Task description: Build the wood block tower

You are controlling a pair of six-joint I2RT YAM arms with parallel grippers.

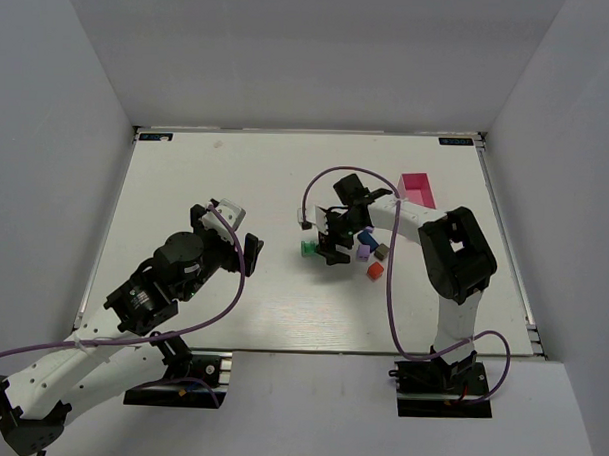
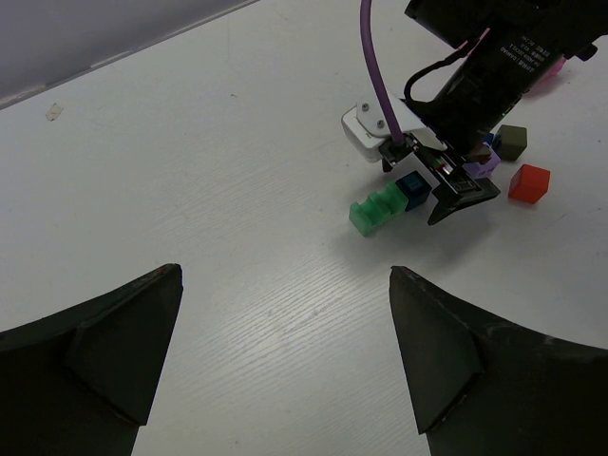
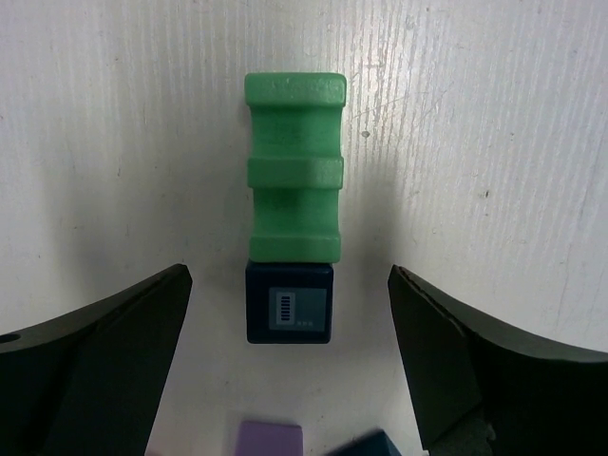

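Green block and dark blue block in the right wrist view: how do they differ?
The green block is longer, with notched sides; the dark blue block is a short plain cube. The dark blue block carries a pale label on top; the green block has none. Both lie flat on the white table, touching end to end.

Quick colour rundown. The table [image 1: 216,185] is white with a faint streaky grain. The green block [image 3: 294,171] is a bright, even green with no markings. The blue cube [image 3: 289,302] is a really dark navy, with a pale grey label showing a tiny row of dark bars. The purple cube [image 3: 269,439] is a soft lilac, the red cube [image 2: 528,182] is a bit orangey, and the grey-brown cube [image 2: 513,142] looks dull olive. The box [image 1: 417,186] is hot pink. The left arm [image 1: 69,375] and right arm [image 1: 447,323] are white with black joints, and the cable [image 1: 389,291] is purple. The left gripper [image 2: 285,366] and right gripper [image 3: 290,370] are both black.
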